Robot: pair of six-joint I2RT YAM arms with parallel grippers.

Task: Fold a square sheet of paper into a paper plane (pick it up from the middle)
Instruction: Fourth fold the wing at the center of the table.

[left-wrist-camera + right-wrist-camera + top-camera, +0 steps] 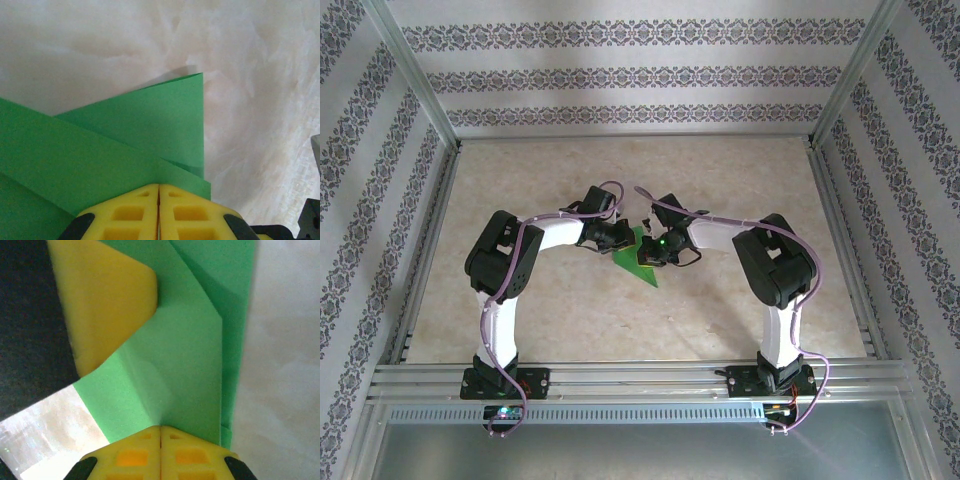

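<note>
Top external view: left gripper and right gripper both pinch the folded green paper.

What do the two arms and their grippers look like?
The left arm and right arm have white links, black joint housings and purple cables. The left gripper and right gripper have yellow fingers with rectangular cut-outs.

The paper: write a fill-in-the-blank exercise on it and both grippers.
1. The folded paper is bright ____.
2. The left gripper is ____, not open, on the folded paper.
3. The right gripper clamps the folded paper with ____ fingers.
Missing words: green; shut; yellow.
</note>
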